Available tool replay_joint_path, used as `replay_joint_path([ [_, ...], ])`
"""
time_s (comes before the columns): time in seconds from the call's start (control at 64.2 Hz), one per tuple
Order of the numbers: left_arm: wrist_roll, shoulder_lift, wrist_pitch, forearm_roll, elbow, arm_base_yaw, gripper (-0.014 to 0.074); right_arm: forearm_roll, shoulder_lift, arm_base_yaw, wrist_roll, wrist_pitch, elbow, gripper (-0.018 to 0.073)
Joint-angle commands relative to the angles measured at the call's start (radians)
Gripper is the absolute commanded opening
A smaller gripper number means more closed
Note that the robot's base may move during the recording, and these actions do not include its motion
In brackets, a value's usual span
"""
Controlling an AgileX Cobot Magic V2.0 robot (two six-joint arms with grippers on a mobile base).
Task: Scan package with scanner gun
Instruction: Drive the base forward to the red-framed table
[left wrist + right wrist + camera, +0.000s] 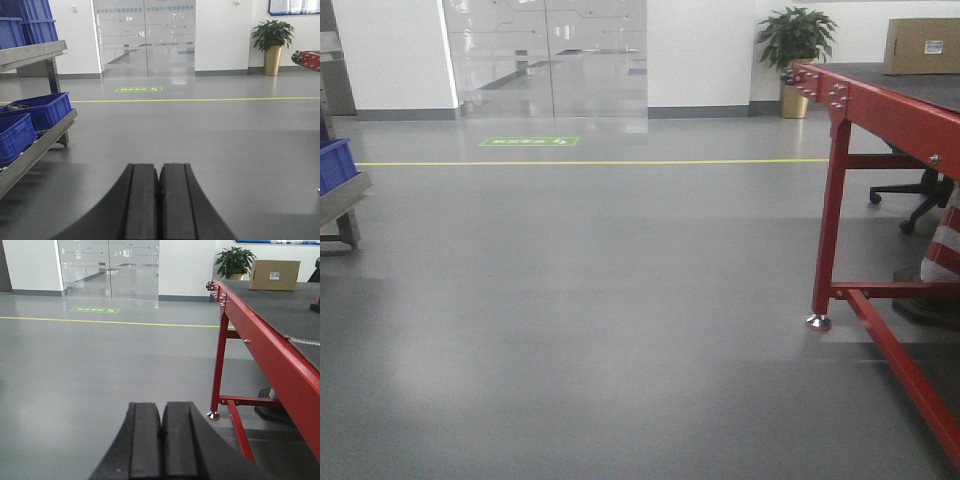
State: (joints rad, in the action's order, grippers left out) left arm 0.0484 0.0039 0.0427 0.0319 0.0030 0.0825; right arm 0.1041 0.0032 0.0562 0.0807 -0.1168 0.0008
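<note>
A brown cardboard package (pixel 921 46) with a white label sits at the far end of the red-framed table (pixel 880 105); it also shows in the right wrist view (pixel 274 274). A dark object (pixel 315 306) lies at the table's right edge, cut off by the frame; I cannot tell what it is. No scanner gun is clearly in view. My left gripper (pixel 159 170) is shut and empty, held over bare floor. My right gripper (pixel 161 407) is shut and empty, held left of the table and well short of the package.
A metal rack (pixel 37 140) with blue bins (pixel 42 109) stands at the left. A potted plant (pixel 795 55) stands by the far wall near glass doors (pixel 545 55). An office chair (pixel 920 190) sits under the table. A yellow floor line (pixel 590 162) crosses the grey floor.
</note>
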Motion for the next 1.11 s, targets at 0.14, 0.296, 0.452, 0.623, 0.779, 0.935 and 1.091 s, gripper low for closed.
replay_joint_path([
  [0.14,-0.008,-0.004,-0.015,-0.002,-0.003,0.004,-0.0111,-0.005,-0.003,0.004,0.0,0.019,-0.001,-0.016],
  [0.296,-0.008,-0.004,-0.015,-0.002,-0.003,0.004,-0.0111,-0.005,-0.003,0.004,0.0,0.019,-0.001,-0.016],
  [0.452,-0.008,-0.004,-0.015,-0.002,-0.003,0.004,-0.0111,-0.005,-0.003,0.004,0.0,0.019,-0.001,-0.016],
  [0.623,-0.008,-0.004,-0.015,-0.002,-0.003,0.004,-0.0111,-0.005,-0.003,0.004,0.0,0.019,-0.001,-0.016],
  [0.779,-0.008,-0.004,-0.015,-0.002,-0.003,0.004,-0.0111,-0.005,-0.003,0.004,0.0,0.019,-0.001,-0.016],
  [0.935,-0.008,-0.004,-0.015,-0.002,-0.003,0.004,-0.0111,-0.005,-0.003,0.004,0.0,0.019,-0.001,-0.016],
  [1.091,-0.008,-0.004,-0.015,-0.002,-0.003,-0.018,-0.0111,-0.005,-0.003,0.004,0.0,0.019,-0.001,-0.016],
])
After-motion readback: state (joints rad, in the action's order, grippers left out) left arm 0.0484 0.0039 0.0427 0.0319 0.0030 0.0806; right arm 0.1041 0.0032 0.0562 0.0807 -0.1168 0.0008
